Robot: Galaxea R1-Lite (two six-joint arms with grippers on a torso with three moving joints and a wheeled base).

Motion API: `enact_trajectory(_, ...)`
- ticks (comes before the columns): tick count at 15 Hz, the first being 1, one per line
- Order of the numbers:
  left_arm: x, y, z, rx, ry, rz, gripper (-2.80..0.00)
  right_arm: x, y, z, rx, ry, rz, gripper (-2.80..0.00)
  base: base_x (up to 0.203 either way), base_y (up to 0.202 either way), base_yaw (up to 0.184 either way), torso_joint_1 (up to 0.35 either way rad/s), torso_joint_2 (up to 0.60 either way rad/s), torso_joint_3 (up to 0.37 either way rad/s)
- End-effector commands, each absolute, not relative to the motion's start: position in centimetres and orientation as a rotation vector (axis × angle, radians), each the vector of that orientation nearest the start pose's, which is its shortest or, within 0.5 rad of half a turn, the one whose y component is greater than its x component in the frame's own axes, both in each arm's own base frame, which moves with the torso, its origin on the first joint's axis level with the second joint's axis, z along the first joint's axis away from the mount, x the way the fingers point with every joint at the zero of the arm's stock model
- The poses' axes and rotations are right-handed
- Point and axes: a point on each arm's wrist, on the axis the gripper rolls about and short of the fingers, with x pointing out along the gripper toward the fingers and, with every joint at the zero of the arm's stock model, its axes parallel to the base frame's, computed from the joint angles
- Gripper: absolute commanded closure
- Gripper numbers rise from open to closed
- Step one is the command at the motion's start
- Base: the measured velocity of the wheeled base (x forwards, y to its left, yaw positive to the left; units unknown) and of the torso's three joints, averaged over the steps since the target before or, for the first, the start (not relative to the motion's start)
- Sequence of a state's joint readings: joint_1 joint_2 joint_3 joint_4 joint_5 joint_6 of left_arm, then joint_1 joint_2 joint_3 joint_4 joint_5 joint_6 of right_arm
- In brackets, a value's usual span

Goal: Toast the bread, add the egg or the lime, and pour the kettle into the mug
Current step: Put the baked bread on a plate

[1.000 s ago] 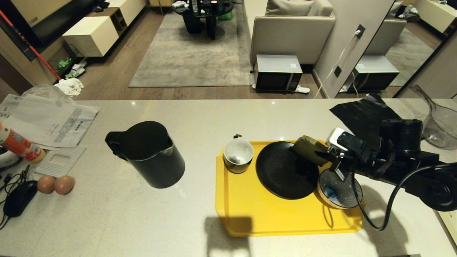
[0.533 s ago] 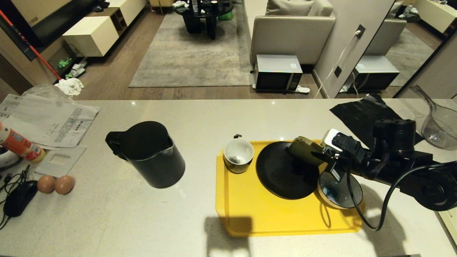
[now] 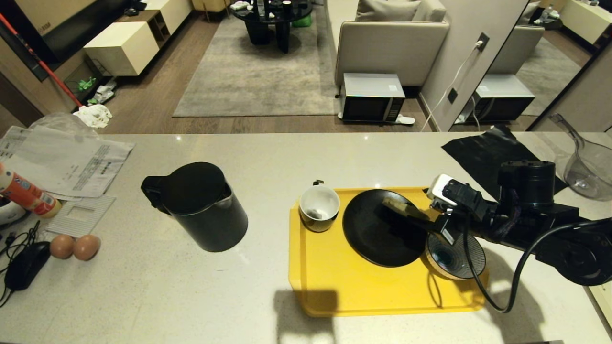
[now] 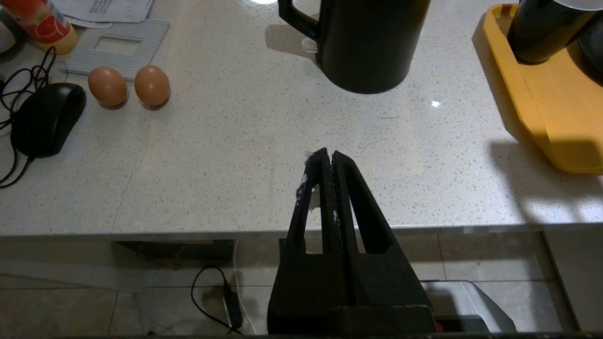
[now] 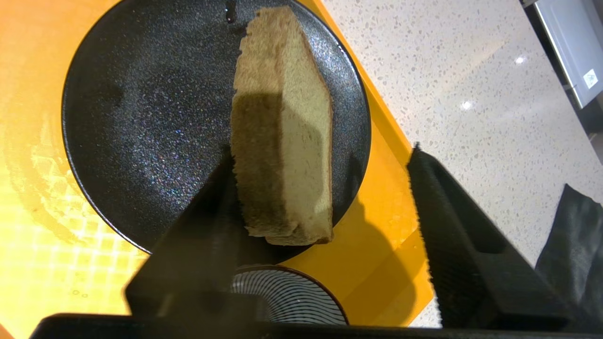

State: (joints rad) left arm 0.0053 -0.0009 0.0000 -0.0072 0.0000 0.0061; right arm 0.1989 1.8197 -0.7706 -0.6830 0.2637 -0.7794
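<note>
Over the black plate (image 5: 141, 117), right gripper (image 5: 320, 188) newly spread, bread (image 5: 282, 127) seemingly released.

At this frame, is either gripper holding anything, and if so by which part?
Nothing is held. The right gripper is open, one finger beside the bread above the black plate, the other well clear. The left gripper is shut on nothing.

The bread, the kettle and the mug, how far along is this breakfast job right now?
Done: nothing shows finished. In hand: the right gripper stands open over the black plate, with the bread beside one finger, above the plate. Left: no egg or lime on the plate; the kettle stands upright on the counter, away from the mug on the yellow tray. The left gripper is parked shut.
</note>
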Motion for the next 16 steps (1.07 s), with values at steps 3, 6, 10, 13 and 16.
enact_trajectory(3, -2.3, 0.0, 7.6, 0.006, -0.009, 0.006, 0.0, 30.5, 7.0, 14.7, -0.748, 0.143, 0.592, -2.8, 0.0, 0.0, 0.0, 0.0, 0.0, 0.0)
enact_trajectory(6, -2.3, 0.0, 7.6, 0.007, -0.009, 0.006, 0.0, 29.4, 7.7, 13.8, -0.784, 0.14, 0.68, -2.8, 0.0, 0.0, 0.0, 0.0, 0.0, 0.0)
enact_trajectory(10, -2.3, 0.0, 7.6, 0.006, -0.009, 0.006, 0.0, 27.3, 10.0, 11.3, -0.806, 0.2, 0.799, -2.8, 0.0, 0.0, 0.0, 0.0, 0.0, 0.0)
enact_trajectory(13, -2.3, 0.0, 7.6, 0.006, -0.009, 0.006, 0.0, 26.6, 11.2, 11.0, -0.823, 0.199, 0.832, -2.8, 0.0, 0.0, 0.0, 0.0, 0.0, 0.0)
enact_trajectory(16, -2.3, 0.0, 7.6, 0.006, -0.009, 0.006, 0.0, 26.7, 10.8, 13.5, -0.796, 0.149, 0.76, -2.8, 0.0, 0.0, 0.0, 0.0, 0.0, 0.0)
